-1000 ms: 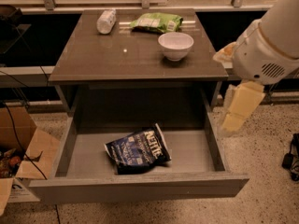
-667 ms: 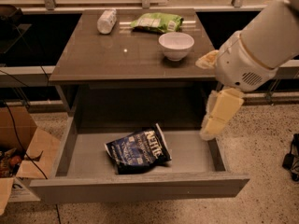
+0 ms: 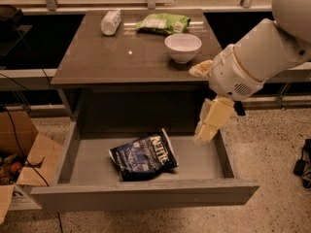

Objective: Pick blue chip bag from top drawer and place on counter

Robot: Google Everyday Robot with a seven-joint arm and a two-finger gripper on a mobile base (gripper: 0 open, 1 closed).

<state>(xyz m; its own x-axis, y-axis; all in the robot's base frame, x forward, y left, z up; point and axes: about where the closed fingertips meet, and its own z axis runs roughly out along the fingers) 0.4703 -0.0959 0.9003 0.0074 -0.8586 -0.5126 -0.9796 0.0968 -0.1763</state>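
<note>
1. The blue chip bag (image 3: 143, 157) lay flat near the middle of the open top drawer (image 3: 146, 195).
2. The end effector (image 3: 205, 134) hung over the drawer's right side, apart from the bag; it was fully open.
3. A white bowl (image 3: 182, 46) sat on the tabletop (image 3: 121, 57).

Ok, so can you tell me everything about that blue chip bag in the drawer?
The blue chip bag is dark navy and shiny, with white lettering and a pale patch. It looks crinkly and a little puffed. It lies flat, turned at a slant, on the grey bottom of the open top drawer, near the middle and close to the front panel. Nothing else touches it. The gripper hangs over the drawer's right side, apart from the bag.
</note>
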